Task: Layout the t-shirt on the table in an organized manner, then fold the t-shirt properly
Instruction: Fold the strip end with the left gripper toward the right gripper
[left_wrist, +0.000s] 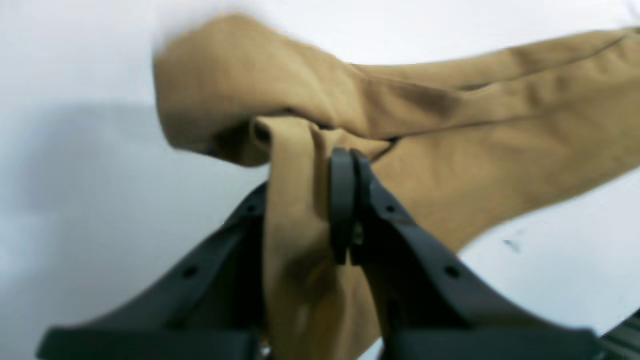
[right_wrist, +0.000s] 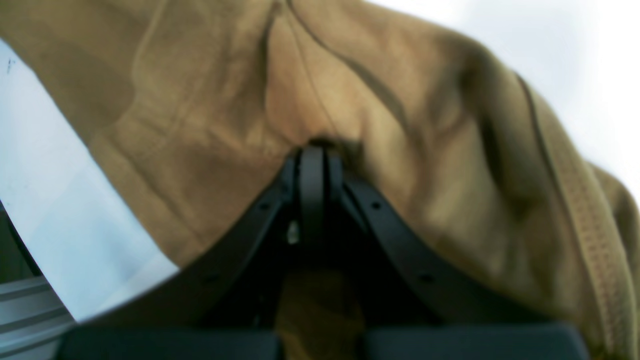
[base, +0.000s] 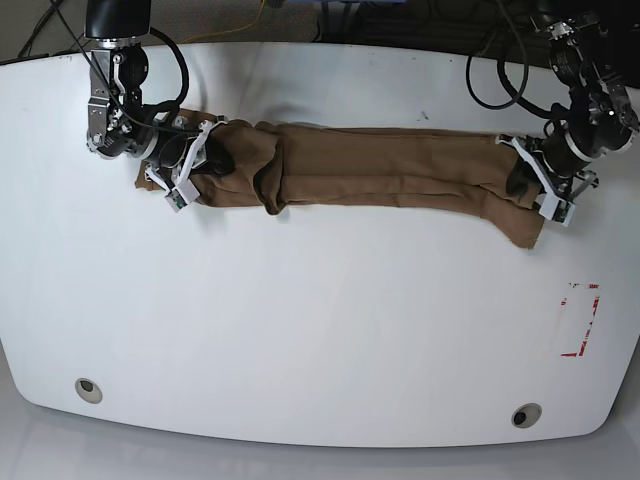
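While the brown t-shirt (base: 380, 172) lies stretched into a long, rumpled band across the far half of the white desk (base: 300, 330), each end of it is caught by one arm. The left end effector (left_wrist: 345, 160) has its dark fingers (left_wrist: 341, 200) pressed together at the tips, and a strip of cloth runs down between the two black arms of the tool toward the camera; in the left wrist view the rest of the shirt trails away toward 2 o'clock over the white surface. In the base view this tool sits at the shirt's 3 o'clock end, where a corner of fabric droops toward 5 o'clock. The right end effector (right_wrist: 314, 155) is likewise closed tight, its tips buried in a bunched fold of fabric, with a ribbed hem running down the 4 o'clock side of the right wrist view. In the base view it sits at the shirt's 9 o'clock end.

No print, brand or readable writing shows on the shirt or the tools. A red dashed rectangle (base: 580, 320) is marked on the desk at about 4 o'clock, well apart from the shirt, and two round grey holes (base: 88, 389) sit near the front edge at 7 and 5 o'clock.
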